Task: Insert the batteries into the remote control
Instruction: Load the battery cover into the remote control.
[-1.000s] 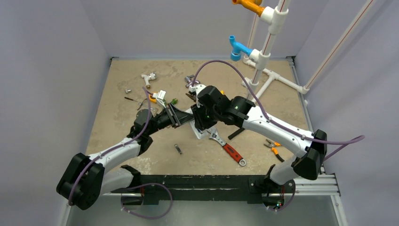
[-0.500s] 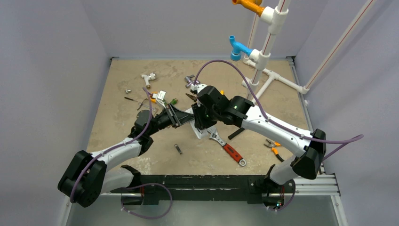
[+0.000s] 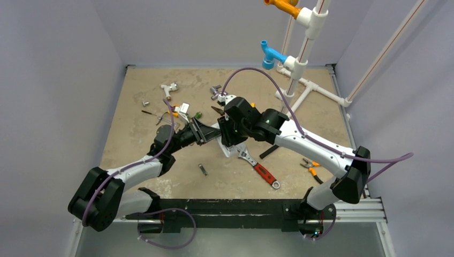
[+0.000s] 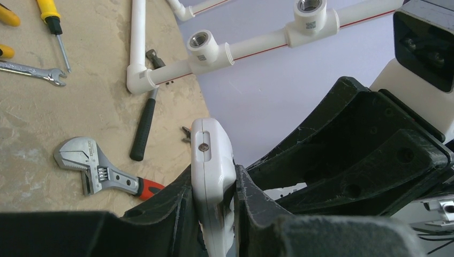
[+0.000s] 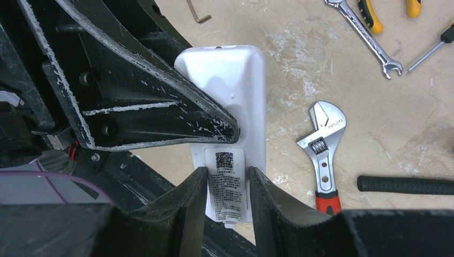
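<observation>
The white remote control (image 4: 211,160) is held on edge above the table in my left gripper (image 4: 212,184), which is shut on its two faces. In the right wrist view the remote's back (image 5: 235,91) faces the camera, with a printed label at its near end. My right gripper (image 5: 227,179) is open with a narrow gap; its fingertips (image 5: 199,184) sit over the label, one on each side. In the top view both grippers meet at mid-table around the remote (image 3: 229,149). No blue batteries show in any view.
A red-handled adjustable wrench (image 3: 259,167) lies just right of the remote, and a black-handled hammer (image 5: 407,184) lies beyond it. A small metal piece (image 3: 202,169) lies in front. A white pipe frame (image 3: 300,69) stands back right. Pliers (image 3: 310,166), a spanner (image 5: 364,37) and screwdrivers lie scattered.
Both grippers stay at the remote. The left arm's shoulder and elbow have shifted slightly to the right.
</observation>
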Tool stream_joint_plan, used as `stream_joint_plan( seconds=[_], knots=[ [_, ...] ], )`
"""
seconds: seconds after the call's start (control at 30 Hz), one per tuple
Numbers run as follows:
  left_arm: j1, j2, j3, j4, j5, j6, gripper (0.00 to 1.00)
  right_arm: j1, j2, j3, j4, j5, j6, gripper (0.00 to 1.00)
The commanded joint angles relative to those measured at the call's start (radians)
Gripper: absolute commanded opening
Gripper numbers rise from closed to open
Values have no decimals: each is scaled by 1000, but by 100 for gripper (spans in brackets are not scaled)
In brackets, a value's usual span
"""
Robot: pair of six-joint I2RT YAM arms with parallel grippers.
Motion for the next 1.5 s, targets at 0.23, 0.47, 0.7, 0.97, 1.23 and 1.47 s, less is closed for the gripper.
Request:
stream_joint_plan(
  seconds=[0.23,0.47,0.7,0.97,1.23,1.47],
  knots=[
    [-9,76,-10,250,34,-97,0,-2,4,36,38,24,13,36],
    [-9,69,-7,230,32,-86,0,-2,-12,36,48,26,9,41],
    [-9,70,-7,229,32,-86,0,-2,-54,17,91,27,12,56],
    [-8,68,1,228,39,-89,0,-13,-189,-85,189,121,39,60],
    [-9,57,4,225,39,-90,0,-157,-357,-291,342,-75,121,61],
    [-8,47,18,208,52,-88,0,-238,-465,-517,596,-321,188,65]
  ],
)
